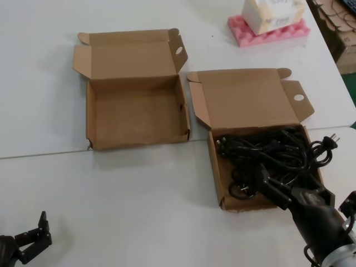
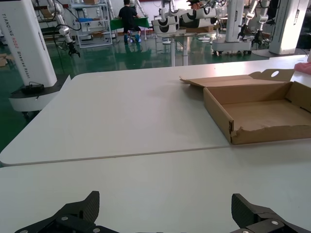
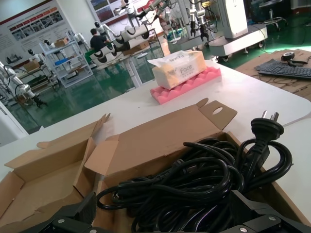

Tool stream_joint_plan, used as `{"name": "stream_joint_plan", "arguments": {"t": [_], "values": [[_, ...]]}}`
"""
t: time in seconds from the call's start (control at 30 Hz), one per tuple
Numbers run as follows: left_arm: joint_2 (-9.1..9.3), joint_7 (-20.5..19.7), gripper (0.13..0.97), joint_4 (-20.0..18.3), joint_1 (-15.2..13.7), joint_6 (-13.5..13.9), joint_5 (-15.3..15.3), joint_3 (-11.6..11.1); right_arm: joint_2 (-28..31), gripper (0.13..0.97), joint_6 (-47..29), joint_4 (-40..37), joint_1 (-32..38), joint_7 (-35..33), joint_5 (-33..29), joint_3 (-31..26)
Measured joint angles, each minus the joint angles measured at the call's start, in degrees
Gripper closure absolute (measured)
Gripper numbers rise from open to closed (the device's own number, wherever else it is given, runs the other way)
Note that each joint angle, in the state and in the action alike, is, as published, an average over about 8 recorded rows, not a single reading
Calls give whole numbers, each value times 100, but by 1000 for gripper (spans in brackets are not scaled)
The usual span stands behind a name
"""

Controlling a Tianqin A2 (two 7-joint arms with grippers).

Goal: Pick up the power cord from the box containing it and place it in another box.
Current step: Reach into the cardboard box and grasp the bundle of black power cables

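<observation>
Head view takes in a wide white table (image 1: pixel 139 189), a seam running across it along the front edge of the left box and under the back of the right one. Two brown cardboard boxes sit side by side on it, close together, lids folded back. The wider box (image 1: pixel 136 111), toward the robot's left, has a bare tray and small dark marks on the side wall facing its neighbour. The squarer box (image 1: pixel 219 189), toward the right, holds the black power cord (image 1: pixel 267 158), a loose heap of loops filling most of the tray. One loop and the pronged plug (image 1: pixel 332 142) hang out over the right-hand wall of that box. Beyond the boxes, at the far edge, a tissue box (image 1: pixel 272 12) rests on a slab of pink foam (image 1: pixel 267 33).

Down at the near right, the right gripper (image 1: pixel 266 182) reaches over the near part of the squarer box, just above the cord; from its wrist camera the two fingers (image 3: pixel 265 213) stand well apart with the coils between them, not clamped on anything. The left gripper (image 1: pixel 33 233) sits low at the near left corner, well away from both boxes, its fingers (image 2: pixel 80 208) spread wide over bare tabletop.
</observation>
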Motion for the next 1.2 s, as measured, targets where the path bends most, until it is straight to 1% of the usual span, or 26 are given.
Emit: {"name": "stream_joint_plan", "arguments": {"t": [0.73,0.83,0.9,0.97,1.03,1.2], "values": [[0,0,132,0,0,0,0,0,0,129,0,0,0,0,0,0],[0,0,134,0,0,0,0,0,73,129,36,56,-10,0,-12,-47],[0,0,137,0,0,0,0,-1,250,129,118,166,-18,0,19,-153],[0,0,139,0,0,0,0,0,544,129,262,320,-7,0,125,-327],[0,0,142,0,0,0,0,0,960,129,471,502,39,0,326,-573],[0,0,151,0,0,0,0,0,2077,129,1064,750,380,0,1080,-1294]]}}
